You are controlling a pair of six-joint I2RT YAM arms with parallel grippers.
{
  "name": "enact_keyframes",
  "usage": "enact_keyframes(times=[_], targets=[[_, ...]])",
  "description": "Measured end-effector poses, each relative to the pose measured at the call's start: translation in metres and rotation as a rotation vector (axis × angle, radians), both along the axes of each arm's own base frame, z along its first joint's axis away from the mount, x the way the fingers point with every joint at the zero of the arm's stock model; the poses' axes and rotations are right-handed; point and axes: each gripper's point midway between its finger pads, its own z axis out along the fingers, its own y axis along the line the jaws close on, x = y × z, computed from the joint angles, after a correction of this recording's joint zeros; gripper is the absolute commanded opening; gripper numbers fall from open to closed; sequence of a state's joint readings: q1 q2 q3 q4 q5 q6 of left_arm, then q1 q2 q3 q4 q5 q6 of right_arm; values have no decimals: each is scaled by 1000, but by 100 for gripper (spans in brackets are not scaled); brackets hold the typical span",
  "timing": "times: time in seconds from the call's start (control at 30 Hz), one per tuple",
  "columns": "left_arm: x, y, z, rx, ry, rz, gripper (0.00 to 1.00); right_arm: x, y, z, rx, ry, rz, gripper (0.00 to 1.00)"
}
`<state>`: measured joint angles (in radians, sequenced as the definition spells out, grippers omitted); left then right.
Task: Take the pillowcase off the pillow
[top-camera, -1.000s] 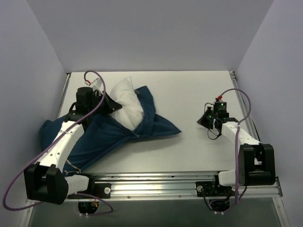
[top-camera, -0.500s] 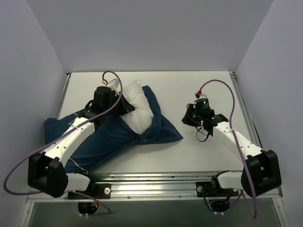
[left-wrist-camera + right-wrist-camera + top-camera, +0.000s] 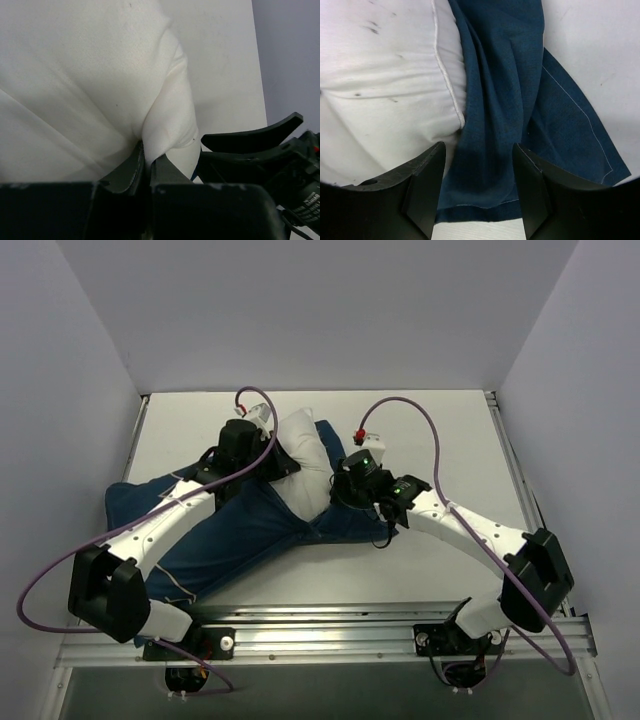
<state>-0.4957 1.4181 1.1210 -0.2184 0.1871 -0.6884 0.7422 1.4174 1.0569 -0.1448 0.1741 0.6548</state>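
Our left jaws are pressed together on a fold of the pillow [image 3: 305, 455], at its left side, so that arm holds the white cushion and not the cover. Our right jaws stand spread, pinching nothing, just right of the pillow's near end. A pleat of the pillowcase [image 3: 235, 535] lies in line between them. We cannot tell whether they touch the cloth.

The pillow's long axis runs away from the arm bases, and its far half is bare. The pillowcase wraps its near end, spreads to its near left under the left arm [image 3: 170, 520], and sends a flap to its right. The right arm [image 3: 470, 530] is nearer that flap, so we judge the next grip is its to take, closing on navy cloth beside the pillow's seam.

Only the top view shows this layout on the worktop [image 3: 440, 430]. Only the left wrist view shows the pinch, and only the right wrist view shows the seam and the pillowcase's hem.
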Motion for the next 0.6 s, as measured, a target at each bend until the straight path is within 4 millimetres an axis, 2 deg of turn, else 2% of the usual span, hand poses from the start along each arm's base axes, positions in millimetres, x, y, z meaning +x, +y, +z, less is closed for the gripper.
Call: enact_keyframes(times=[0.13,0.23,0.43,0.47,0.6], targets=[[0,-2,-1,3,1,-3,2,3,-3,-27,-63,41,-45,50],[1,-2,-1,6,0,1,2,6,-9,-40,-91,54,-87,44],[-4,-3,-6,20,20,-8,2,5,-27,-76,-45,96,-154,18],[-4,-4,-8,21,27,-14,2,6,-29,-80,-14,102,-158,10],[-5,-5,-13,35,31,-29,2,10,-32,-82,128,109,-136,1]])
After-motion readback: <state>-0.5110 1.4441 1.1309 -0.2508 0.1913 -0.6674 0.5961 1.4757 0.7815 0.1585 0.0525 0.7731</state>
